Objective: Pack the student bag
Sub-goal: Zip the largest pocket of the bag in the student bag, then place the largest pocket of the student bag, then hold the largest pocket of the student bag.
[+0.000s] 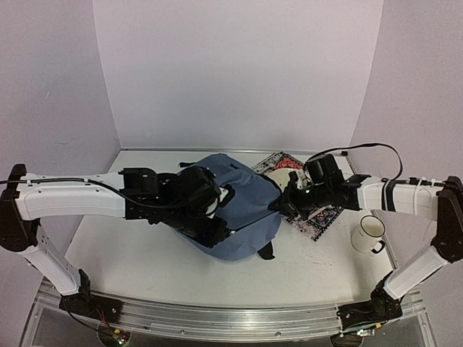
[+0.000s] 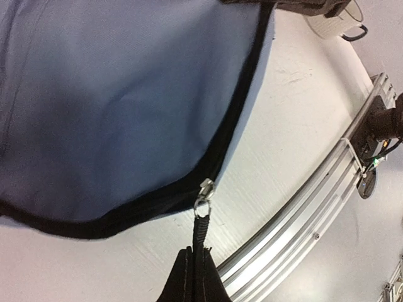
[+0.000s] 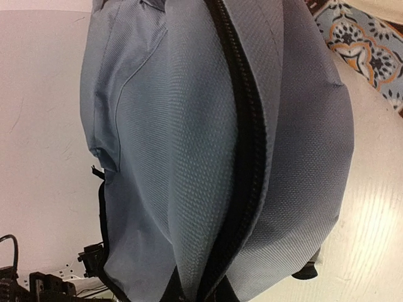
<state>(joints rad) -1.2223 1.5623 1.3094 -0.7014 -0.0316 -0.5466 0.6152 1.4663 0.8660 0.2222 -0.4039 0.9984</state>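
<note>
The student bag (image 1: 242, 206), a soft grey-blue backpack with black zipper lines, lies in the middle of the table. My left gripper (image 1: 217, 231) is at its near left edge. In the left wrist view that gripper (image 2: 192, 255) is shut on the black zipper pull strap (image 2: 200, 233), which hangs from the metal slider (image 2: 204, 189). My right gripper (image 1: 279, 204) is at the bag's right side. In the right wrist view that gripper (image 3: 201, 292) is shut on a fold of bag fabric (image 3: 189, 189) beside the black zipper (image 3: 249, 157).
A flat patterned mat (image 1: 312, 220) lies to the right of the bag, partly under my right arm. A white mug (image 1: 369, 233) stands near the right edge. An aluminium rail (image 2: 302, 220) runs along the table's near edge.
</note>
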